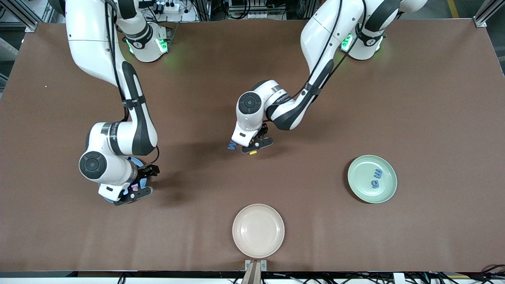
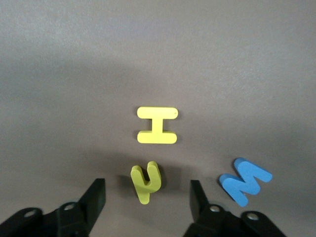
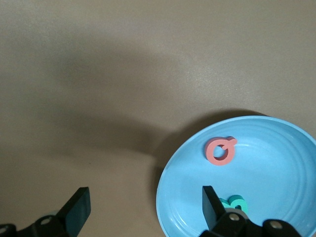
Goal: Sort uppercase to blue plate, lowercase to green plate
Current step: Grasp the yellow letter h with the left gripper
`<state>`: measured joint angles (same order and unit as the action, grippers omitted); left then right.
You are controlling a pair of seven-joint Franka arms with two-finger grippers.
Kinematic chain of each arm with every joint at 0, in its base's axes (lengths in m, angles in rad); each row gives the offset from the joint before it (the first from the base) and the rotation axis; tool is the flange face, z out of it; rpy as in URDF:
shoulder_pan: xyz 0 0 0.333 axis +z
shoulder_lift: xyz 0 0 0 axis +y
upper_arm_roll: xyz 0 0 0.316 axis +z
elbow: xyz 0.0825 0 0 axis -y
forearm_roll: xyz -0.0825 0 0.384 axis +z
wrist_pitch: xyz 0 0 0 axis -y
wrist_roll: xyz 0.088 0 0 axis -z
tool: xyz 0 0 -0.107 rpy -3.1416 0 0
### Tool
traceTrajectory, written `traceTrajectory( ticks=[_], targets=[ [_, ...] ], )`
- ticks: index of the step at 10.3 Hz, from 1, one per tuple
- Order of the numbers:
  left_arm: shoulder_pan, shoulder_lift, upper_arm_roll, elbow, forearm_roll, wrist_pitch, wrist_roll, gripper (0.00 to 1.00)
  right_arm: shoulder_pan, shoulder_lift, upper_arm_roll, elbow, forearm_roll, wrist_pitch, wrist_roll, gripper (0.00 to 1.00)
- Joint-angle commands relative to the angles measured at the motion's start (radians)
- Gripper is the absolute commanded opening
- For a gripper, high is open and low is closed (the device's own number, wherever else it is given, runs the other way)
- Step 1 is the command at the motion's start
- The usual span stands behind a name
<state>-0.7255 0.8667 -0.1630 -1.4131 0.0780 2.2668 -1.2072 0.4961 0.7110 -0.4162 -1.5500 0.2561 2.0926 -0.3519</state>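
Note:
My left gripper (image 1: 258,145) is open and low over the table's middle. In the left wrist view its open fingers (image 2: 96,197) flank the small yellow hooked letter (image 2: 145,181). The yellow H (image 2: 157,125) and the blue W/M (image 2: 245,181) lie beside it; the W/M also shows in the front view (image 1: 232,146). My right gripper (image 1: 136,193) is open and empty over the blue plate (image 1: 139,161), at its rim (image 3: 168,182). The red Q (image 3: 220,150) and the teal R (image 3: 236,202) lie in that plate. The green plate (image 1: 388,189) holds two small blue letters (image 1: 376,177). The red-pink letter is in view.
A cream plate (image 1: 258,230) sits near the front edge of the table, nearer to the front camera than my left gripper. The right arm's body hides most of the blue plate in the front view.

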Motion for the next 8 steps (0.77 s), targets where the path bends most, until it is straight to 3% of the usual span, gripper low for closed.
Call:
traceTrajectory(
  ticks=[1,7,8],
  targets=[
    [-0.015,0.021,0.019,0.031,-0.006,-0.018,-0.018,0.67,-0.002,-0.008,0.004,-0.01,0.022,-0.003,-0.004,1.0],
    [-0.015,0.023,0.028,0.031,-0.006,-0.024,-0.018,0.54,0.002,-0.008,0.007,-0.01,0.022,-0.005,-0.004,1.0],
    [-0.015,0.023,0.028,0.031,-0.006,-0.024,-0.018,0.47,0.005,-0.008,0.007,-0.01,0.022,-0.005,0.001,1.0]
  ],
)
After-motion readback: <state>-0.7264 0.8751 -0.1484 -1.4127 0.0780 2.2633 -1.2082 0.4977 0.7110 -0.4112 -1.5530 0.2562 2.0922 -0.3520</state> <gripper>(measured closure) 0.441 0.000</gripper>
